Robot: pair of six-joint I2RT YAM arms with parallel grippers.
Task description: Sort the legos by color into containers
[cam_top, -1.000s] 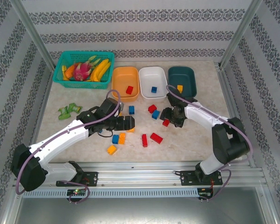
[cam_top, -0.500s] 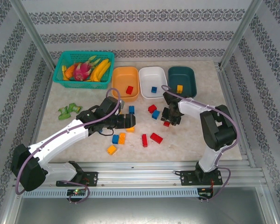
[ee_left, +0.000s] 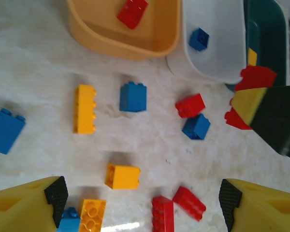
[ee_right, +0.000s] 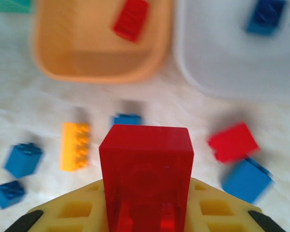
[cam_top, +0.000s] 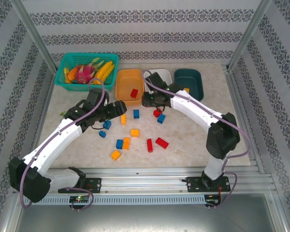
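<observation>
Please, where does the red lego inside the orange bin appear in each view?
Top external: the red lego lies in the orange bin, above the picture's centre.
Left wrist: the red lego at the top edge, left of centre.
Right wrist: the red lego near the top, left of centre, blurred.
Shared landmark: the white bin holding a blue lego, right of the orange bin.

I work over a pale marbled stone-look tabletop (cam_top: 186, 145), enclosed by white wallpaper with grey patterned stripes (cam_top: 135, 19) and silver metal posts (cam_top: 33, 34).

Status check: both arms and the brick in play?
Left gripper open, empty, over loose bricks. Right gripper shut on red brick, beside orange bin. Nothing between them.
</observation>
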